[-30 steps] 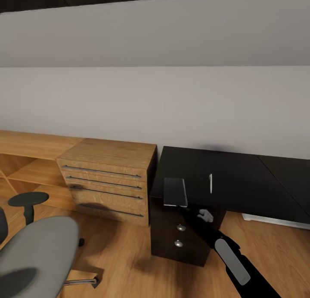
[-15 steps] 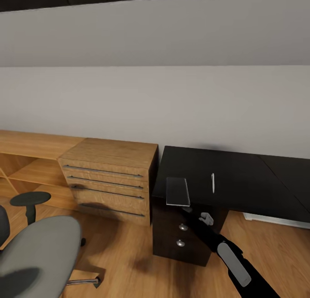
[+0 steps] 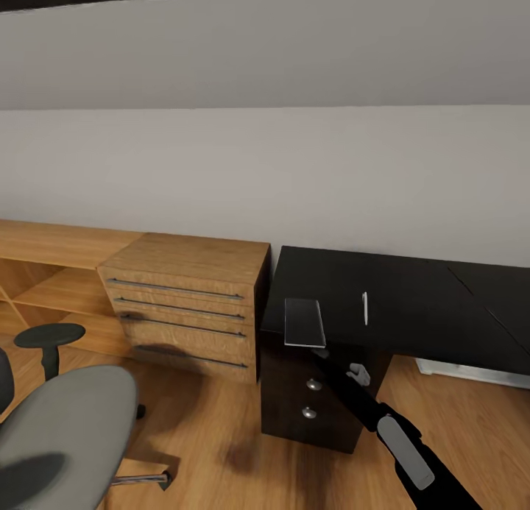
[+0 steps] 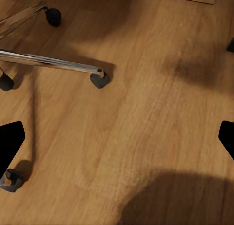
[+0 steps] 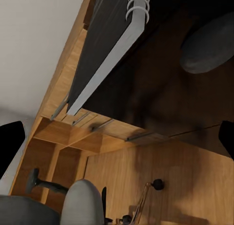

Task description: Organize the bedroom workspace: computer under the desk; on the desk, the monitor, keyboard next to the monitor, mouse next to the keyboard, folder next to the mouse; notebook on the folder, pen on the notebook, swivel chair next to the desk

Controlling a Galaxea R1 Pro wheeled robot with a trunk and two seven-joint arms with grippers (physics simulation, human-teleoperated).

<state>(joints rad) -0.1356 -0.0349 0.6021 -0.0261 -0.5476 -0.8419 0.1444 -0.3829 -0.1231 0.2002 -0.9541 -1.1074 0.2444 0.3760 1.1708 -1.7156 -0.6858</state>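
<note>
The grey notebook lies at the front left corner of the black desk, its near edge hanging over the front. The pale pen lies on the desk just right of it. My right gripper sits just below that overhanging edge. In the right wrist view the notebook's grey edge and white rings pass close above my open right gripper. The swivel chair's grey seat is at lower left. Its chrome base stands on the floor beyond my open left gripper.
A light wooden drawer cabinet stands against the desk's left side, with low wooden shelving further left. The desk's black drawer pedestal is under the notebook. A white piece lies low under the desk at right. Wooden floor lies between chair and pedestal.
The whole view has shifted slightly, so the camera moved. Notebook and pen keep their places on the desk. The right arm stays under the notebook's edge.
</note>
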